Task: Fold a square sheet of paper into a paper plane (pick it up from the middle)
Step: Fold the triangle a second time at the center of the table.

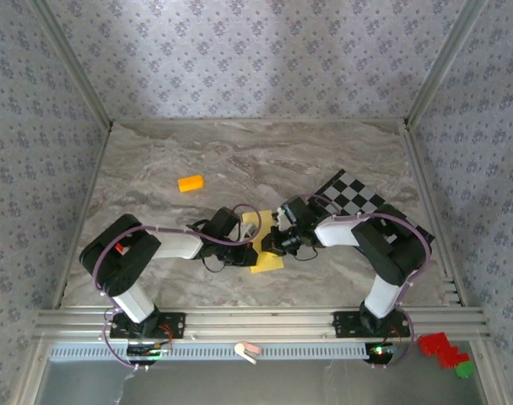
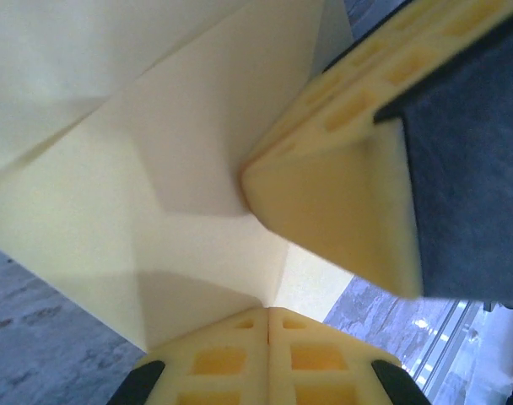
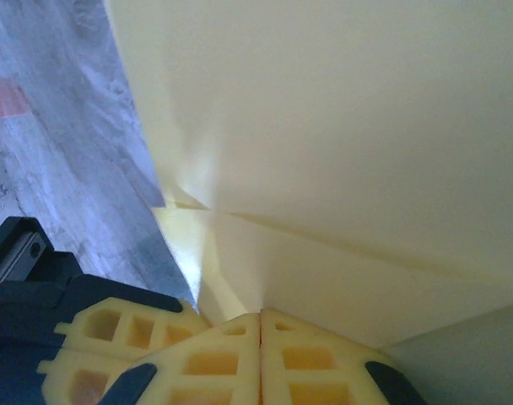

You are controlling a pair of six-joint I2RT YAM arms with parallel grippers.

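Note:
The square sheet of paper (image 1: 268, 262), pale yellow and creased, is held on the marble table (image 1: 155, 160) between the two arms at centre front. My left gripper (image 1: 249, 251) meets it from the left and my right gripper (image 1: 278, 240) from the right, almost touching each other. In the left wrist view the paper (image 2: 138, 169) rises from my left gripper (image 2: 269, 314), whose jaws are shut on a fold, and a right finger (image 2: 341, 202) presses beside it. In the right wrist view my right gripper (image 3: 261, 319) is shut on the paper (image 3: 341, 126), with a left finger (image 3: 105, 333) beside it.
A small orange block (image 1: 190, 182) lies on the table behind the left arm. A black-and-white checkered board (image 1: 364, 200) lies at the right, partly under the right arm. Red and green pieces (image 1: 440, 347) sit beyond the front rail at the right.

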